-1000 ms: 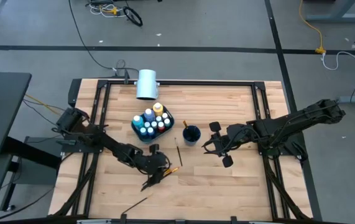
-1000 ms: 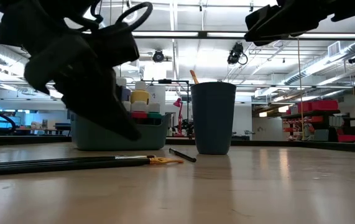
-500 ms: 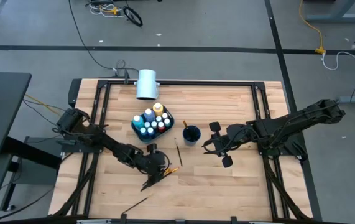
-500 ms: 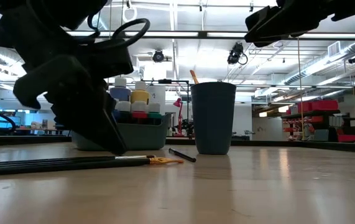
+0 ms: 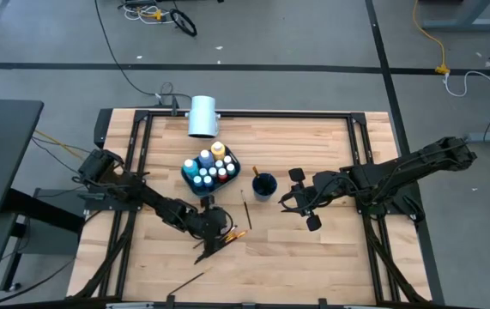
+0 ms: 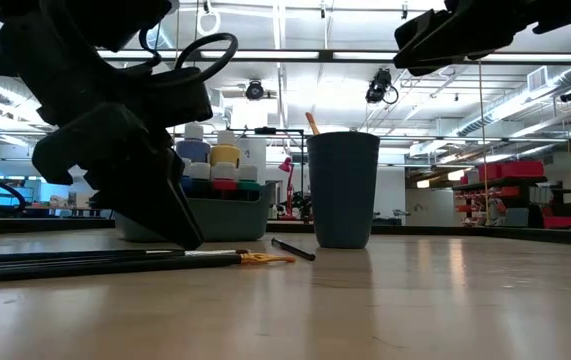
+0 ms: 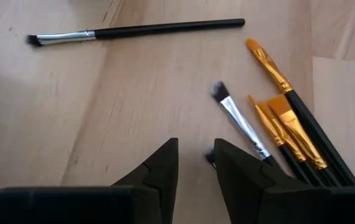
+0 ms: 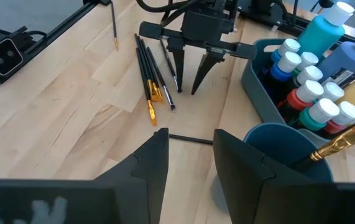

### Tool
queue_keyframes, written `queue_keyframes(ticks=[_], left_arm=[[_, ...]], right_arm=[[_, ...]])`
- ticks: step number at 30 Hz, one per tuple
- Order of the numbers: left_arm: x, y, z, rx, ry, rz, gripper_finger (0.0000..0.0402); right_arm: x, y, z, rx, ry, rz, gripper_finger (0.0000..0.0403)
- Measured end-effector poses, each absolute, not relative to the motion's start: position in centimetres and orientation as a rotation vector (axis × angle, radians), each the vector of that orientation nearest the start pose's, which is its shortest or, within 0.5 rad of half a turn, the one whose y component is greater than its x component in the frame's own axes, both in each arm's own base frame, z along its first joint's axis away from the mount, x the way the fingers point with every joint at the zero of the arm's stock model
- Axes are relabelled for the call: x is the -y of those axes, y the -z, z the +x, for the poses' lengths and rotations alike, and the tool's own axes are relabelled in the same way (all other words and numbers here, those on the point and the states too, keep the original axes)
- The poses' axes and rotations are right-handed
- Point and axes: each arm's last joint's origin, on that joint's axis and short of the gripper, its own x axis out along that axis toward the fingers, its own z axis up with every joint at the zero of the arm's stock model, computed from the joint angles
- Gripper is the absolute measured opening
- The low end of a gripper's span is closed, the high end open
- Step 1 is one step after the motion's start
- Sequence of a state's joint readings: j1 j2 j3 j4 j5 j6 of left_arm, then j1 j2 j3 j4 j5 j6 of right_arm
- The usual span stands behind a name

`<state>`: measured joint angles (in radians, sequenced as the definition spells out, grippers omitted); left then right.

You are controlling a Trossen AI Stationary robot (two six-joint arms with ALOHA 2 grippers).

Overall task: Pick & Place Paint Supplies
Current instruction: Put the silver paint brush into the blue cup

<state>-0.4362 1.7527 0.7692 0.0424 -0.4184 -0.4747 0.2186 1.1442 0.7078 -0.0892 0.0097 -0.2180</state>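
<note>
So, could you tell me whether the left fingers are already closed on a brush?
No, the left fingers stand apart over bare wood beside the brushes, gripping none.

White cylinder [image 5: 202, 116] — wooden table's [image 5: 313, 257] far edge

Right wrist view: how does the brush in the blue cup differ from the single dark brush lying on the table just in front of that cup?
Pose: the brush in the cup leans inside the blue cup with its tip up, while the single dark brush lies flat on the table.
Look: the brush in the cup has orange bristles and a gold ferrule, while the single dark brush has a dark tuft and a silver ferrule.
Both are thin paintbrushes.
</note>
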Motion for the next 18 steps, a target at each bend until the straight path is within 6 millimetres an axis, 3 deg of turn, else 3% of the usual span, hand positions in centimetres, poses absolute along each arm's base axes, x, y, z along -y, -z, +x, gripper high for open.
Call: queue_keyframes(ticks=[12, 18], left_arm=[[12.6, -13.1, 29.7, -0.784, -0.175, -0.081, 0.0112], [12.4, -12.6, 29.1, -0.866, -0.212, -0.167, 0.0112]], right_arm=[[-5.2, -24.6, 23.6, -0.500, -0.260, -0.272, 0.0130], [-5.2, -24.6, 23.6, -0.499, -0.260, -0.272, 0.0130]])
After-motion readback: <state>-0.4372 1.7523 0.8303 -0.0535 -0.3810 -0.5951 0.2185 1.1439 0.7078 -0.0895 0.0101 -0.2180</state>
